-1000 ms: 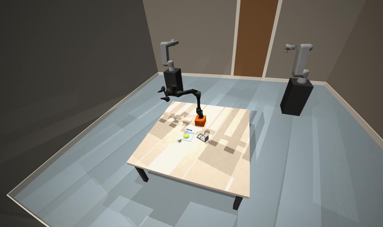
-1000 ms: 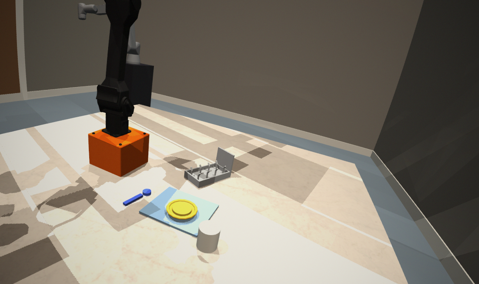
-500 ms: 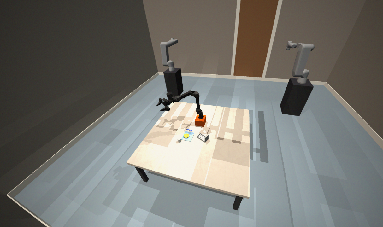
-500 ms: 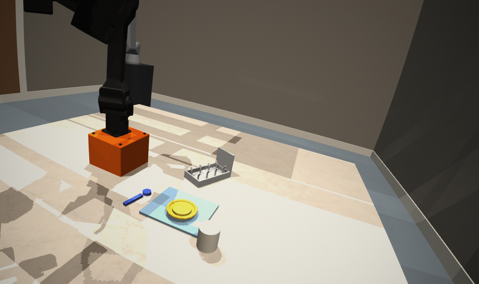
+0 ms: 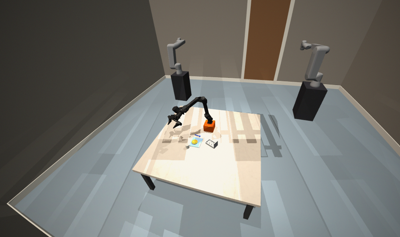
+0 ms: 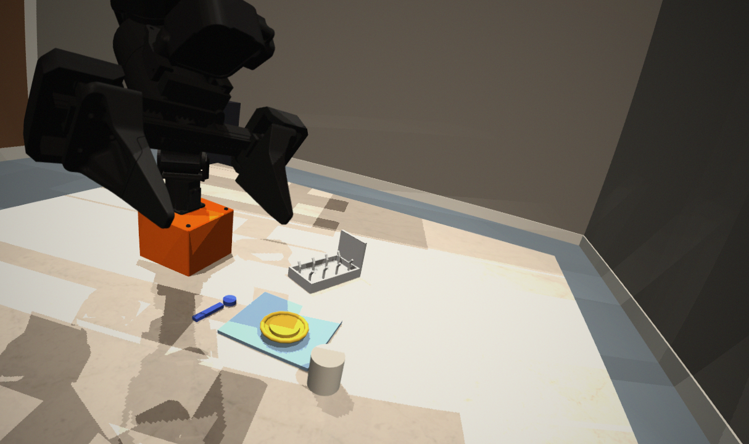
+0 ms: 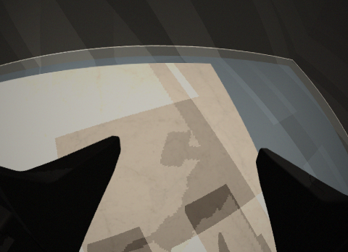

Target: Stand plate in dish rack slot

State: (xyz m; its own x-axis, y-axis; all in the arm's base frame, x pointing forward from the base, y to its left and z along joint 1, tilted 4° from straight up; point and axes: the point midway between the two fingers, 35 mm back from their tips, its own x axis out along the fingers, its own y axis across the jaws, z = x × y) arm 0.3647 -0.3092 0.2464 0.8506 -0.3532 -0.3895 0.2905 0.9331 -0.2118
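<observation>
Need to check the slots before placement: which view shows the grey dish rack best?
The exterior view: the grey dish rack is close, with its upright pegs and raised end panel distinct, and nothing in it. The top view shows it only as a small pale box beside the orange base. The wrist view misses it.

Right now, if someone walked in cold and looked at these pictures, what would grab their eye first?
Probably the black gripper, open and empty, looming large in the exterior view above the table. Next, the arm's bright orange base block. Then the yellow plate, lying flat on a light blue mat, with the grey dish rack just behind it.
</observation>
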